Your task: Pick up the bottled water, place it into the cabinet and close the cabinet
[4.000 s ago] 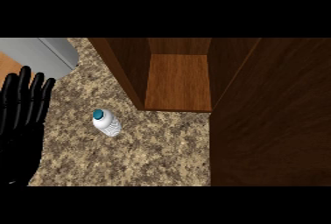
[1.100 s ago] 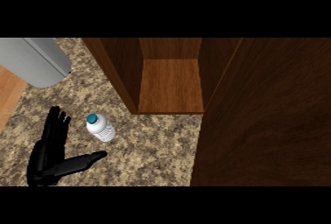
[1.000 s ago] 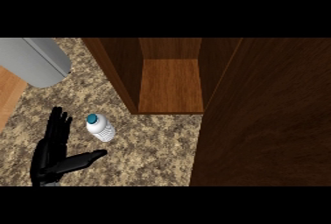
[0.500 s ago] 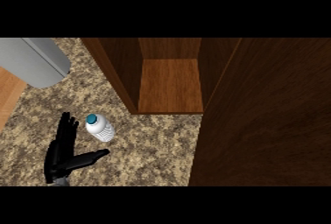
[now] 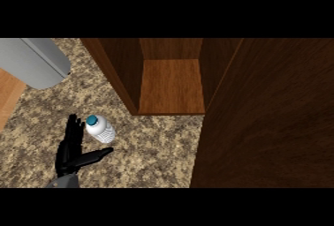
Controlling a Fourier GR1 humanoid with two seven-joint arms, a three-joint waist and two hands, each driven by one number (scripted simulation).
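White plastic water bottle with teal cap (image 5: 100,129) stands ungrasped on speckled granite counter (image 5: 157,150), black left hand (image 5: 72,152) open beside it; open brown wooden cabinet (image 5: 171,84) awaits.

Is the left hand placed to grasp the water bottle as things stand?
Probably yes. The left hand is open right beside the water bottle, fingers along its left side and thumb below it, with nothing between them on the counter.
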